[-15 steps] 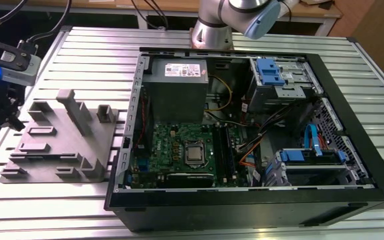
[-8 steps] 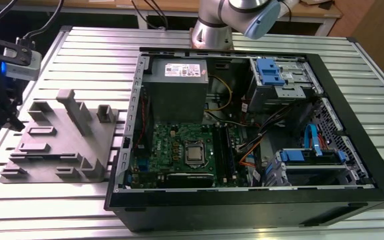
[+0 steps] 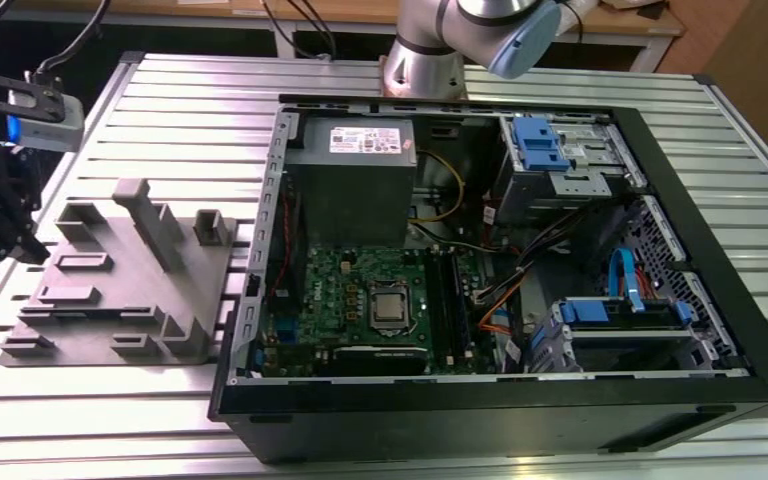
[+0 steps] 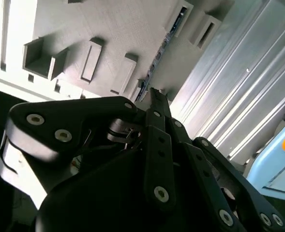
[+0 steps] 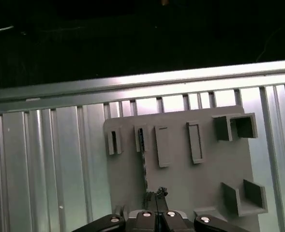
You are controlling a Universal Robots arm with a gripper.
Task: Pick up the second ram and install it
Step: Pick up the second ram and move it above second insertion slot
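I am judging the second ram (image 5: 143, 164) to be light, stiff and fragile, a thin board likely to crack under a twisting squeeze. I am therefore favouring a gentle pinch across its two flat faces near the top edge, keeping clear of the contact edge. It is standing on its long edge in the grey holder (image 5: 181, 179) on the ribbed metal tabletop (image 3: 184, 100), beside the open computer case (image 3: 518, 400). Seen edge-on in both wrist views, it is showing as a narrow dark blue line. The tool (image 4: 155, 96) is hovering above it, its fingers looking pressed together and carrying nothing
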